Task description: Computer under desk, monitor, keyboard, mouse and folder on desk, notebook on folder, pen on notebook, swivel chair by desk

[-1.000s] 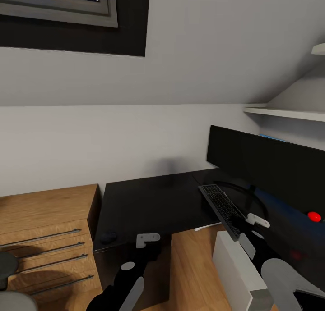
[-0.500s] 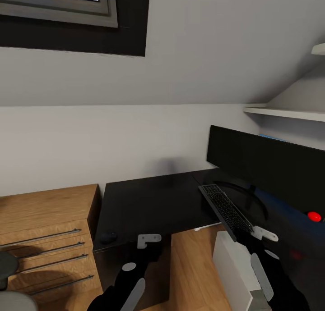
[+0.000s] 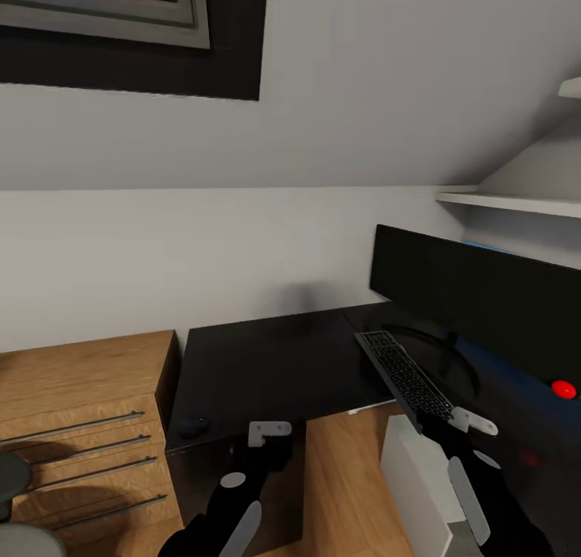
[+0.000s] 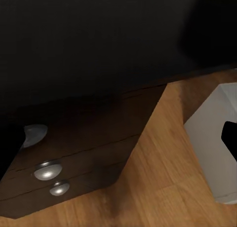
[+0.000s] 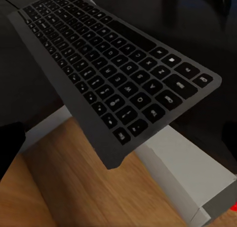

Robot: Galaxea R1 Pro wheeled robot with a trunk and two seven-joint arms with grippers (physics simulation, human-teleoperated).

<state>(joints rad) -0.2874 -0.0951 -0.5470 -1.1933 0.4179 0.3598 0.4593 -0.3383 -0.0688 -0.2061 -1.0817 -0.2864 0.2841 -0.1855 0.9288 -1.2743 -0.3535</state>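
Observation:
The black keyboard point(image 3: 403, 373) lies slanted on the glossy black desk point(image 3: 274, 363), its near end jutting past the desk edge above the white computer point(image 3: 420, 476). My right gripper point(image 3: 457, 425) is open at that near end; in the right wrist view the keyboard point(image 5: 113, 84) looms close with the computer point(image 5: 187, 168) below it. The wide black monitor point(image 3: 484, 291) stands behind the keyboard. A small black mouse point(image 3: 194, 425) rests at the desk's front left corner. My left gripper point(image 3: 266, 433) hangs open just off the desk's front edge, right of the mouse.
A wooden drawer cabinet point(image 3: 81, 428) adjoins the desk on the left, with a grey chair part point(image 3: 14, 500) in front of it. The black drawer unit's silver knobs point(image 4: 47, 170) show under the desktop. White shelves point(image 3: 516, 203) hang at the right. Wood floor point(image 3: 347, 492) lies between drawer unit and computer.
My right gripper has dropped back from beside the keyboard's right edge to its near end. Keyboard, mouse and left arm have stayed about where they were.

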